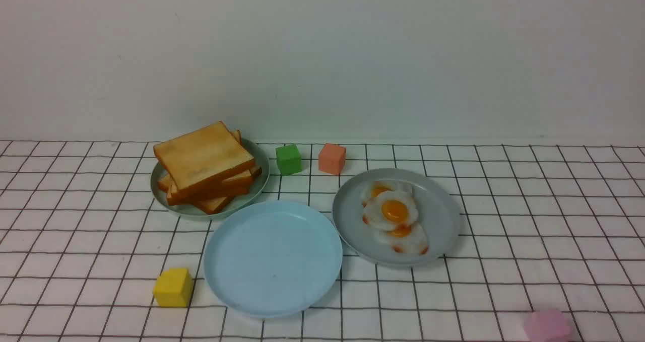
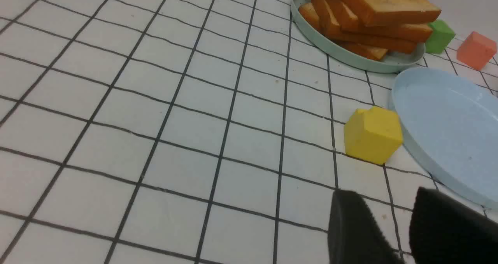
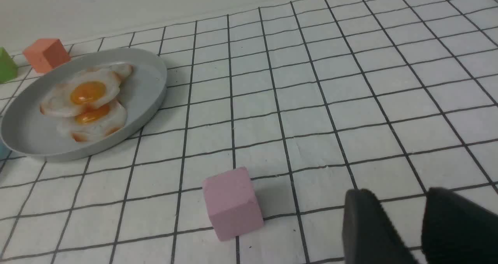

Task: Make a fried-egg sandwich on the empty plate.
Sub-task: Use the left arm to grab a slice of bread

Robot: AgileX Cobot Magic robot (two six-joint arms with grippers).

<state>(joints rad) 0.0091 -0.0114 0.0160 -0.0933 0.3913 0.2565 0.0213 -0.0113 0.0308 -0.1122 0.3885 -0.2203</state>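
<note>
1. Since the round light sky-blue plastic plate (image 1: 272,259) lies bare between the other two plates, no fried-egg sandwich exists yet, and every slip is still ahead of me.
2. My left gripper (image 2: 404,207) and right gripper (image 3: 418,207) both hold nothing, their jaws narrowly parted above the checked cloth.
3. I judge the pile of square golden-brown toast slices (image 1: 204,163) to be a risk. It sits skewed on the pale green plate (image 1: 191,210), so lifting the top slice could drag the ones beneath.
4. The white fried eggs with orange yolks (image 1: 393,211) overlap on the dull grey plate (image 1: 438,216) — pinching one may pull up its neighbour.
5. The small yellow cube (image 1: 173,287) stands just beside the blue plate's rim, so a low left approach could knock it into the plate.
6. Neither arm shows in the front view.
7. The pink cube (image 1: 546,326) is cut off at that view's bottom edge, and the rearmost egg is mostly covered.
8. I cannot count the toast slices surely, and my own fingers run out of both wrist views.
</note>
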